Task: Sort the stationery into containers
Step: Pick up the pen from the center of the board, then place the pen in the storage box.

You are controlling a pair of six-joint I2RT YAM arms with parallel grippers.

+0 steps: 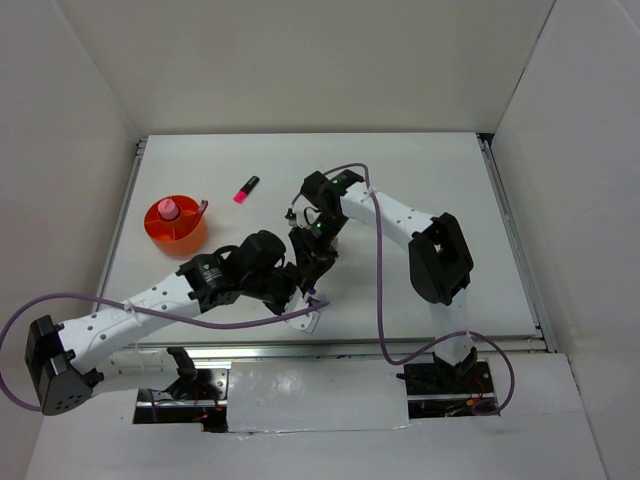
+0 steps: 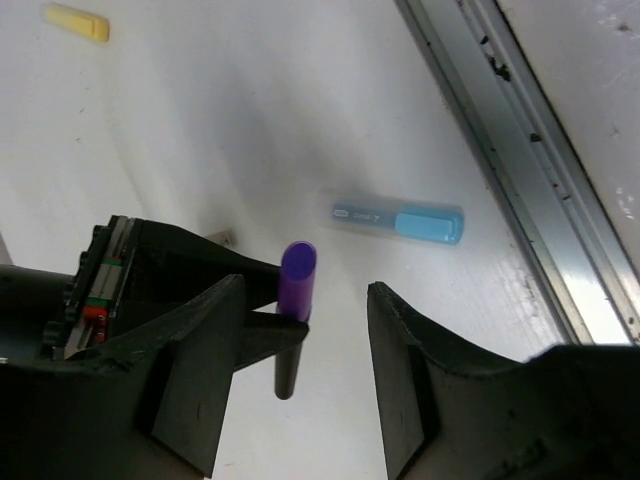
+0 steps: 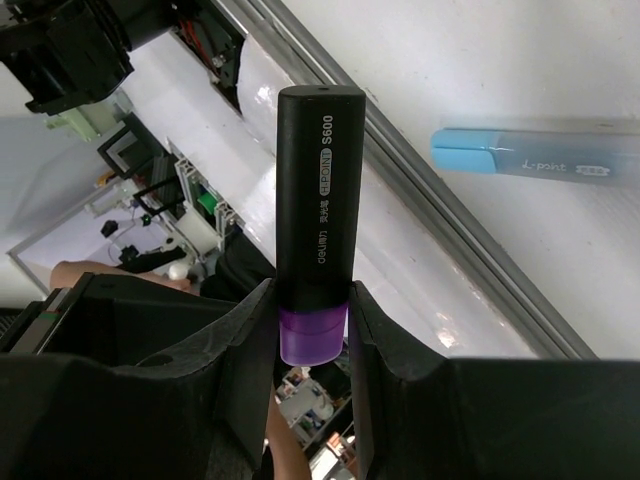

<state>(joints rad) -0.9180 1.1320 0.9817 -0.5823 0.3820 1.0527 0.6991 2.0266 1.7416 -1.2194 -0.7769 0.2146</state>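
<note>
A hand-over between the arms is judged to be the step in hand. The purple-black highlighter point(image 3: 318, 190) is clenched at its purple end by the right pincer point(image 3: 312, 305) and is held off the table point(image 1: 420, 170), towards its near side. The left pincer point(image 2: 305, 292) is set around the same highlighter with its jaws released. A gap is seen on each side, and nothing is gripped by it.

For the next move, the left jaws would need to be closed squarely on the free part of the barrel, clear of the right fingers. Only then should the right grip be let go. A carry to the orange cup point(image 1: 186, 242), well apart to the left, would follow. Something pink is already seen in the cup.

A light blue highlighter point(image 2: 395, 220) is left lying near the metal rail point(image 2: 500, 130), a pink one point(image 1: 246, 188) near the cup, and a small yellowish block point(image 2: 77, 22) well apart.

The table is white, smooth and matte, and is edged by the rail at its near side. It is enclosed by plain white walls point(image 1: 300, 60) at the back and both sides.
</note>
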